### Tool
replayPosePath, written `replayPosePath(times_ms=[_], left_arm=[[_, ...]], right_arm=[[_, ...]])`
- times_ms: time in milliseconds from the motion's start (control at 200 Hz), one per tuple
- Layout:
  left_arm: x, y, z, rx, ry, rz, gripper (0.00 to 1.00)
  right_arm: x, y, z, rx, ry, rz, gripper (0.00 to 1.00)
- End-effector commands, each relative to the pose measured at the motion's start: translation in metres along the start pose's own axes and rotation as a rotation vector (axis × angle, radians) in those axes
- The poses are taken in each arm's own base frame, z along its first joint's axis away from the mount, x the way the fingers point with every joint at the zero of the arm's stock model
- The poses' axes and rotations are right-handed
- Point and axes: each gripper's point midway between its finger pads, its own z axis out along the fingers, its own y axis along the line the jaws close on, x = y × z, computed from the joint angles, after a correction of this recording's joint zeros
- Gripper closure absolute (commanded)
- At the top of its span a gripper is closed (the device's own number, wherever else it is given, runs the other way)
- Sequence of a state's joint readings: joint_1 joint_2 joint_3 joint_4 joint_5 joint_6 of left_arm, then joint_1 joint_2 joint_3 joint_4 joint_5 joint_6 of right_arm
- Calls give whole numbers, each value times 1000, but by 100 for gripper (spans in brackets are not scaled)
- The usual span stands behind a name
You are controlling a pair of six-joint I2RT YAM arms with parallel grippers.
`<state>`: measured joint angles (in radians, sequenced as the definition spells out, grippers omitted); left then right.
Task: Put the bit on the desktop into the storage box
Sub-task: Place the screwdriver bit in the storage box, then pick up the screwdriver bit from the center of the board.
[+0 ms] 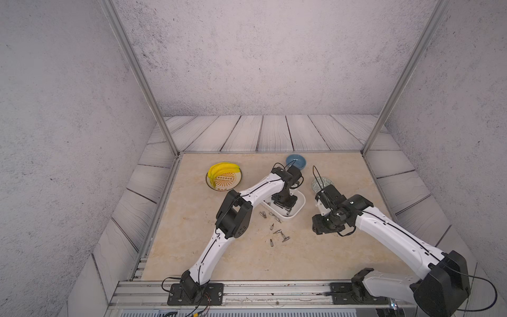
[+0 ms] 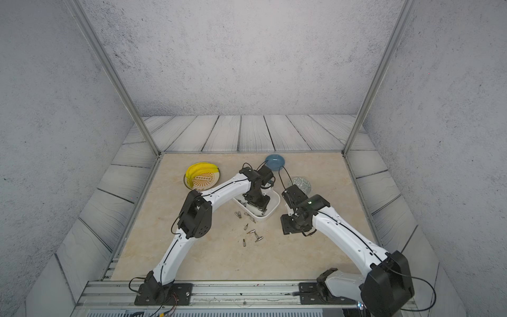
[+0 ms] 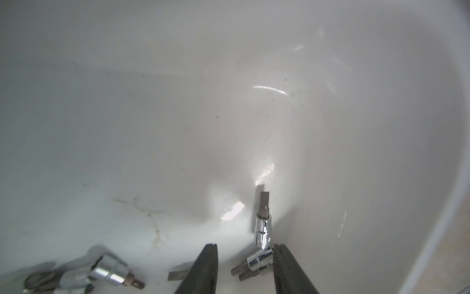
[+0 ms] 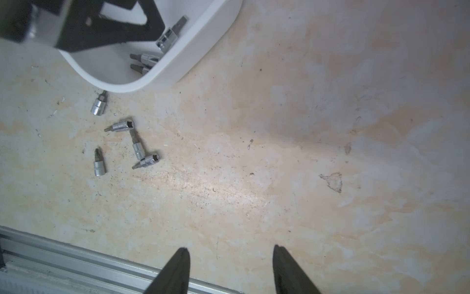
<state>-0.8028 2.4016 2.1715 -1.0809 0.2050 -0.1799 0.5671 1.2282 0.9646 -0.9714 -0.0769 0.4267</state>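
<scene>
Left wrist view is showing the left pincer [image 3: 244, 247] reaching down inside the white storage box [image 3: 381, 114]. Its fingers [image 3: 207, 267] are standing spread with a clear gap and are pinching nothing. One chrome bit [image 3: 263, 224] is showing just ahead of the fingertips over the box floor. A second bit [image 3: 254, 264] is lying between the fingers, close against one of them; whether it is touching I cannot tell. Further bits [image 3: 109, 272] are resting elsewhere on the box floor.

In both top views the box [image 1: 300, 204] [image 2: 275, 204] is sitting mid-table. Loose bits [image 1: 277, 232] are lying scattered on the beige table [image 1: 329, 260] at about seven o'clock from it, the nearest just beside its wall.

At about four o'clock from the box, the right pincer [image 4: 231, 264] is hovering over bare table, spread and gripping nothing.

A plate [image 1: 233, 182] carrying yellow bananas [image 1: 219, 170] is sitting at ten o'clock; its printed marks are too small to read. A blue bowl [image 1: 296, 161] is standing at twelve o'clock and a patterned bowl [image 1: 319, 182] at two.
</scene>
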Motion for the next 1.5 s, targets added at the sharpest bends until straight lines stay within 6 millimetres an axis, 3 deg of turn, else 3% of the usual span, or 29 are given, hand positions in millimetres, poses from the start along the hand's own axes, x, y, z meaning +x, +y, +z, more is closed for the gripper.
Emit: replayPosePath(times_ms=[0, 210, 335, 461, 646, 846, 936, 1337, 1497], left_arm=[[-12, -2, -63, -13, -112, 13, 58], [3, 7, -136, -79, -219, -6, 56], [25, 14, -165, -109, -268, -33, 55], [51, 22, -179, -130, -288, -57, 52], [87, 36, -174, -145, -285, -101, 51], [122, 49, -157, -150, -234, -152, 51], [134, 53, -152, -151, -222, -172, 51], [167, 65, -138, -145, -196, -228, 51], [174, 66, -136, -146, -190, -234, 51]], right_arm=[[-1, 21, 7, -64, -23, -27, 43], [6, 34, 37, -35, 28, -97, 43], [10, 39, 54, -4, 63, -149, 43], [15, 43, 69, 32, 88, -196, 42], [18, 49, 90, 32, 131, -221, 40], [-2, 83, 93, -121, 33, -188, 40], [-11, 88, 94, -112, 14, -196, 42], [-26, 81, 106, -24, -6, -188, 94], [-27, 80, 110, -14, 0, -188, 100]])
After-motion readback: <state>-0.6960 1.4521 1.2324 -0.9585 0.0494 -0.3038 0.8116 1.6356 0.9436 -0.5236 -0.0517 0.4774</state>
